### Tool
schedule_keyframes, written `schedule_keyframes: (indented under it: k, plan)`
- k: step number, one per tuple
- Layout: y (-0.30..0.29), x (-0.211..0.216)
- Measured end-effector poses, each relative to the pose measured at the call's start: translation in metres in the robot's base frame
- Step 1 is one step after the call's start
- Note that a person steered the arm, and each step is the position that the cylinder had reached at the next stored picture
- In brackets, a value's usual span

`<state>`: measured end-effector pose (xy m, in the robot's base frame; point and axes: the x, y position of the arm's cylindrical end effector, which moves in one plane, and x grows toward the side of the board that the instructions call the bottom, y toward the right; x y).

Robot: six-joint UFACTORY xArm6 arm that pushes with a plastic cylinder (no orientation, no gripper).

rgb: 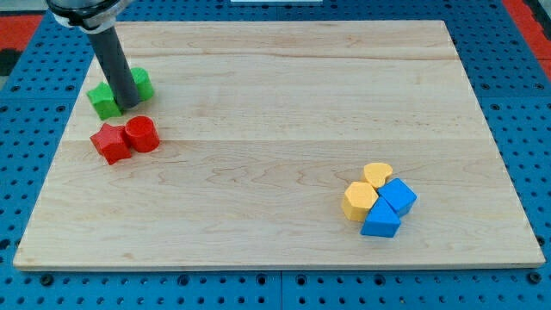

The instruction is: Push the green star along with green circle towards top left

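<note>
The green star lies near the view's left edge of the wooden board, in the upper part. The green circle sits just to its upper right. My dark rod comes down from the view's top left, and my tip rests between the two green blocks, at their lower side, touching or nearly touching both. The rod hides part of each green block.
A red star and a red circle lie together just below the green blocks. At the view's lower right is a cluster: a yellow heart, a yellow hexagon, a blue cube and a blue triangle.
</note>
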<state>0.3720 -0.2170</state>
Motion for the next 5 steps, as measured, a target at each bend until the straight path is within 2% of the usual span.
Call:
schedule_keyframes:
  k: [3,5]
  plan:
    - [-0.01,0.043]
    - [-0.079,0.033]
